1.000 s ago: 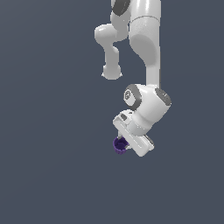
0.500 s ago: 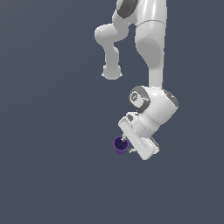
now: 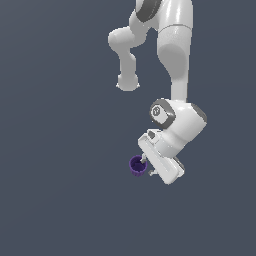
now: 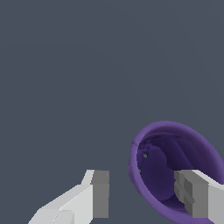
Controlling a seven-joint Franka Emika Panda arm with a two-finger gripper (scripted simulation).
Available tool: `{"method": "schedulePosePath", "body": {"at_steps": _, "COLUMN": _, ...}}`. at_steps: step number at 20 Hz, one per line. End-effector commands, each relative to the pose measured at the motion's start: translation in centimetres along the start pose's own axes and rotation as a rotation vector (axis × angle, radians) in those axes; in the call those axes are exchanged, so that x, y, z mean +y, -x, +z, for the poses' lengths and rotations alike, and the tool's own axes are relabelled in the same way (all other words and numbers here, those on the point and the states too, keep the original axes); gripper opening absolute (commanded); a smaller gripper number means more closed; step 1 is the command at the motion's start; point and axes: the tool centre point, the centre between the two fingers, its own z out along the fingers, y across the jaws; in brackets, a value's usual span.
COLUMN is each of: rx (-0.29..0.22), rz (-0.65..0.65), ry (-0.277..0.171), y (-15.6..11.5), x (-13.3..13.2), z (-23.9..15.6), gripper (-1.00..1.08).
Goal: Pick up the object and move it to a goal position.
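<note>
A plain, flat slate-grey backdrop (image 3: 55, 150) is seen filling both views. No walls, floor seams, furniture or windows can be told apart on it. The scene is lit evenly, without cast shadows.

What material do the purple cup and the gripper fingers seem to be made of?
The purple cup: probably plastic, with a smooth, slightly glossy inside and a soft sheen on the rim. The gripper fingers: flat matte grey pads on white bodies, perhaps rubber on plastic; the render leaves this open.
</note>
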Motion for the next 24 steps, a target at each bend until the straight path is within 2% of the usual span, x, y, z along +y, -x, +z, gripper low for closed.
{"method": "schedulePosePath", "body": {"at_steps": 1, "rx": 0.000, "rz": 0.000, "ry": 0.000, "y": 0.0, "x": 0.0, "z": 0.0, "gripper": 0.28}}
{"method": "schedulePosePath", "body": {"at_steps": 13, "rx": 0.001, "rz": 0.003, "ry": 0.000, "y": 0.0, "x": 0.1, "z": 3.0, "gripper": 0.28}}
{"method": "schedulePosePath", "body": {"at_steps": 14, "rx": 0.001, "rz": 0.003, "ry": 0.000, "y": 0.0, "x": 0.1, "z": 3.0, "gripper": -1.00}}
{"method": "schedulePosePath", "body": {"at_steps": 24, "rx": 0.001, "rz": 0.004, "ry": 0.000, "y": -0.1, "x": 0.1, "z": 3.0, "gripper": -1.00}}
